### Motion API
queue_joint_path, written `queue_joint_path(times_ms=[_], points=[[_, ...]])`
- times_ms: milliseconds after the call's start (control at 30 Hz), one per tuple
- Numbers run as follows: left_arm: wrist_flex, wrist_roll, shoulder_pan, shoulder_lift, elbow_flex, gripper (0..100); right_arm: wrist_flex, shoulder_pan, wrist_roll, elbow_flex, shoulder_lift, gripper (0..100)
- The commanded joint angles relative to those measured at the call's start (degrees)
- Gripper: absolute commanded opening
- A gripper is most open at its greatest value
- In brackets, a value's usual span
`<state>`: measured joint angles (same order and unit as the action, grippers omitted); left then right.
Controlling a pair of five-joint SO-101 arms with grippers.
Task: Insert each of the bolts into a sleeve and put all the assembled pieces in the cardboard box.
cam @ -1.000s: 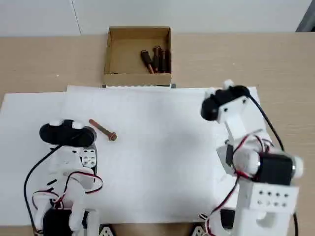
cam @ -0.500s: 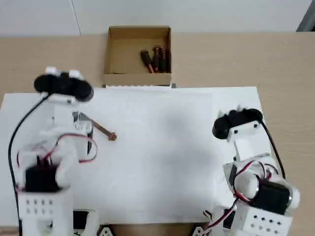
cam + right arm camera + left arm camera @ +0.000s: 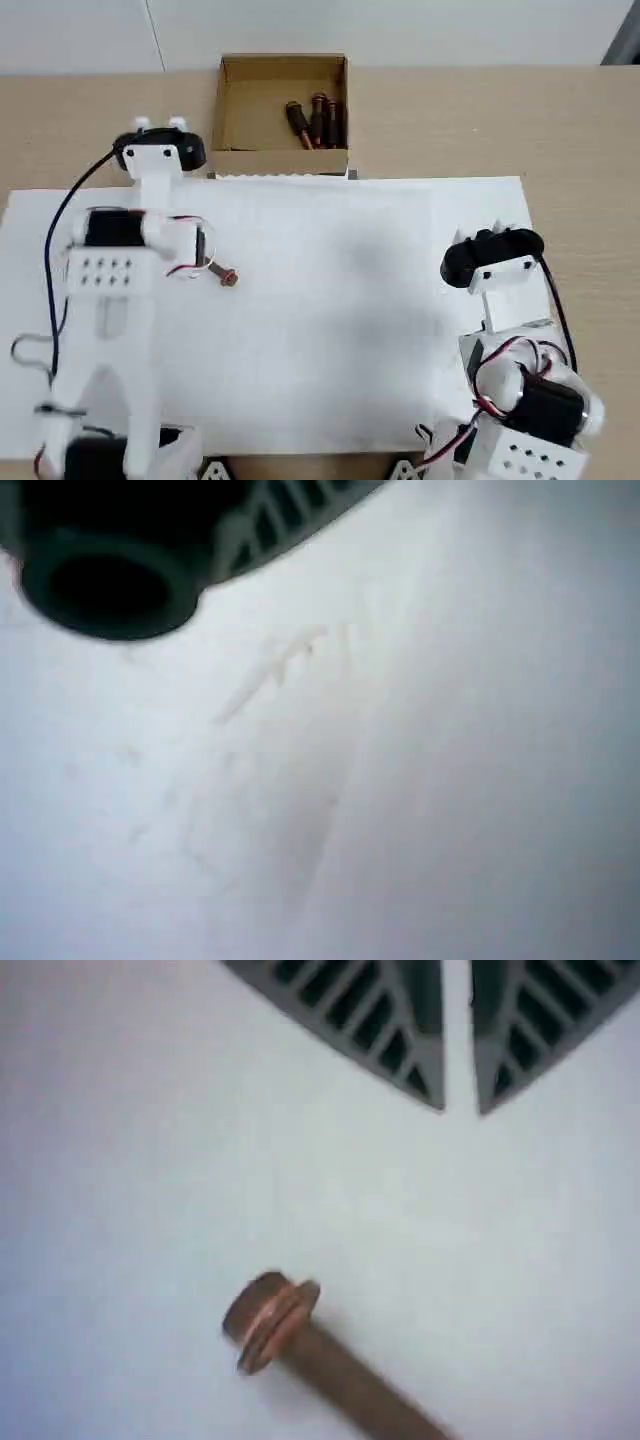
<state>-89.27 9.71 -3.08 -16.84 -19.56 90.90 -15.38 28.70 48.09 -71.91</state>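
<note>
1. The left gripper (image 3: 460, 1105) hangs over the white paper sheet (image 3: 330, 300). Its jaws are almost closed, with only a thin slit between them, and it holds nothing.
2. The bolt (image 3: 330, 1365) lies flat on the sheet near the gripper tips, not touching them. Its head points away from the left arm, which covers the other end in the high view.
3. No sleeve lies near this bolt. The arm's own body is the only thing standing over it.
4. The cardboard box (image 3: 228, 110) stands on the desk (image 3: 480, 120) just behind the far edge of the sheet. A few assembled pieces (image 3: 315, 120) lie together at its right side; its left part is bare.
5. The right gripper (image 3: 492, 258) is low over the right side of the sheet, well apart from the bolt. I cannot tell its state.
6. Between the two arms the sheet offers wide free room.
</note>
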Motion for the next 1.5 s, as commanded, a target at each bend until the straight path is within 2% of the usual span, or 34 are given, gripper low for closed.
queue_joint_path(times_ms=[0, 300, 467, 633, 700, 967, 1200, 1467], points=[[-1.8, 6.8, 0.4, 7.8, 4.7, 1, -1.6, -0.1, -0.4, -0.4, -0.5, 0.4], [-3.3, 19.1, 0.4, 21.8, 15.5, 1, -1.6, -0.1, -0.4, -0.3, -0.5, 0.4], [-1.7, 21.9, 0.3, 26.5, 19.9, 1, -1.6, -0.1, -0.4, -0.2, -0.3, 0.4], [-1.7, 25.5, 0.4, 29.6, 21.3, 14, -1.6, -0.1, -0.4, -0.2, -0.4, 0.4], [-0.7, 25.6, 0.4, 30.1, 21.4, 16, -1.6, -0.1, -0.4, -0.2, -0.4, 0.4], [3.2, 25.6, 0.7, 30.7, 21.2, 16, -1.6, -0.1, -0.4, -0.2, -0.3, 0.4], [3.5, 25.6, 4.5, 34.6, 19.3, 16, -1.6, -0.1, -0.4, -0.2, -0.1, 0.4], [5.0, 25.6, 2.6, 36.6, 19.3, 16, -1.5, -0.1, -0.4, -0.2, -0.5, 0.4]])
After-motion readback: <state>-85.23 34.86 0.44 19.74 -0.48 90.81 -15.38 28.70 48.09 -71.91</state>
